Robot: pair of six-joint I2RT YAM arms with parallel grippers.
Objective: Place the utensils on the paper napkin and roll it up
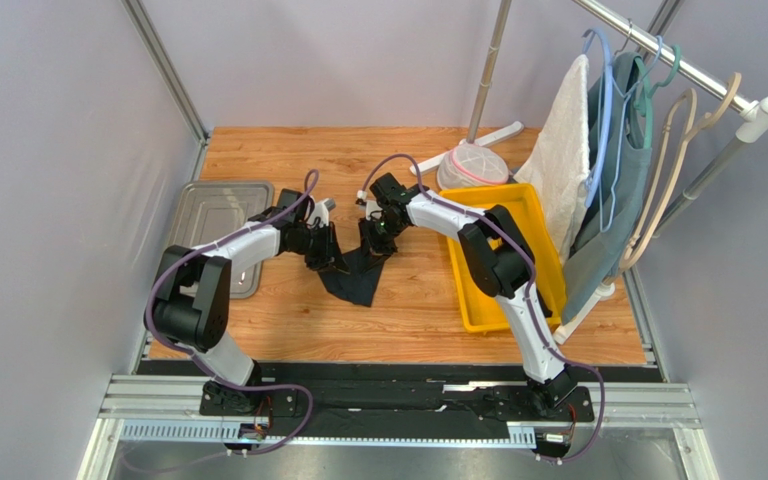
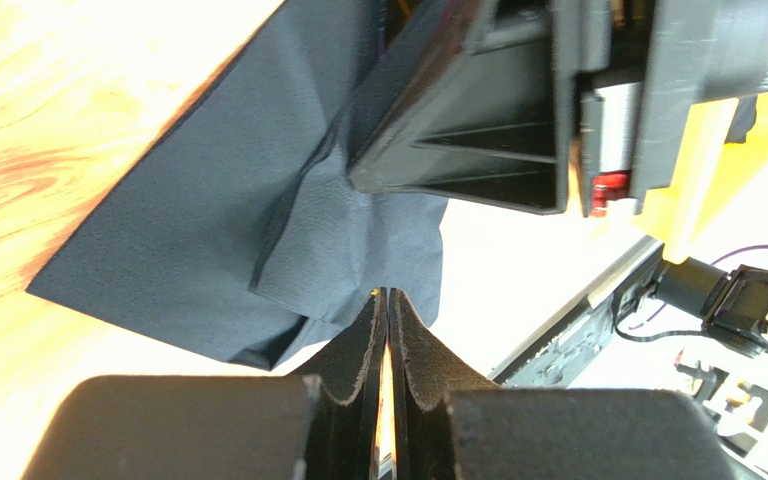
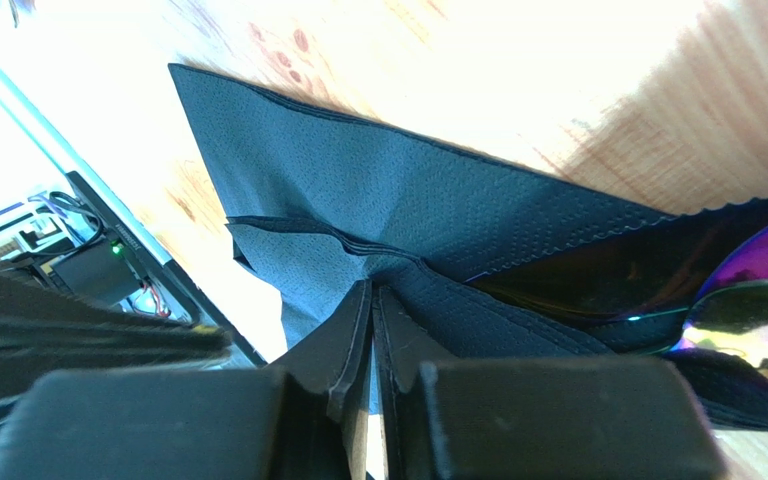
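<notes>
The black paper napkin (image 1: 360, 278) lies crumpled on the wooden table between both arms. It also shows in the left wrist view (image 2: 198, 200) and the right wrist view (image 3: 408, 185). My left gripper (image 1: 335, 260) (image 2: 386, 293) is shut, its tips empty above the napkin. My right gripper (image 1: 378, 238) (image 3: 372, 286) is shut on a fold of the napkin, which puckers at its tips. Its fingers (image 2: 458, 130) sit lower than the left gripper's tips. Iridescent purple and gold utensil heads (image 3: 758, 300) peek from under the napkin fold at the right; their handles are hidden.
A grey metal tray (image 1: 213, 205) sits at the left. A yellow bin (image 1: 470, 305) sits at the right, with a white mesh bundle (image 1: 473, 165) behind it. A clothes rack (image 1: 678, 65) with hangers, a white towel (image 1: 563, 160) and a grey garment stands at the far right.
</notes>
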